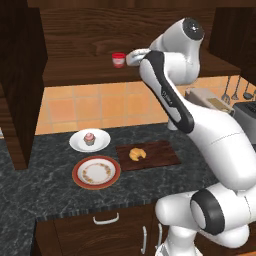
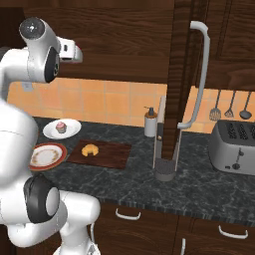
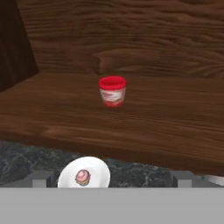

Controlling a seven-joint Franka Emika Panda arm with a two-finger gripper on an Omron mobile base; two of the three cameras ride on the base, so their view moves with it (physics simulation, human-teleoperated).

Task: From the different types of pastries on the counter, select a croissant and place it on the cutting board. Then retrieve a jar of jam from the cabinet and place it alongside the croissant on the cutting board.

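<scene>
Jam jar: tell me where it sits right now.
The jam jar stands upright on the cabinet shelf, up above the cupcake plate; the open claw faces it, apart.

The cabinet [image 3: 166,131] shelf bears the jar of jam [image 3: 112,91], upright, straight ahead of the hand. Below it, the counter [image 1: 45,190] carries a white plate [image 1: 101,141], an orange-rimmed plate [image 1: 77,176] and the cutting board [image 1: 160,156]; soap bottle [image 2: 150,122] and toaster [image 2: 234,147] stand rightward.

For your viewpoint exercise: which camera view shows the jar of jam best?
The hand view: the jar of jam stands centred and unobstructed on the cabinet shelf. The left base view shows it small and distant, close beside the arm.
</scene>
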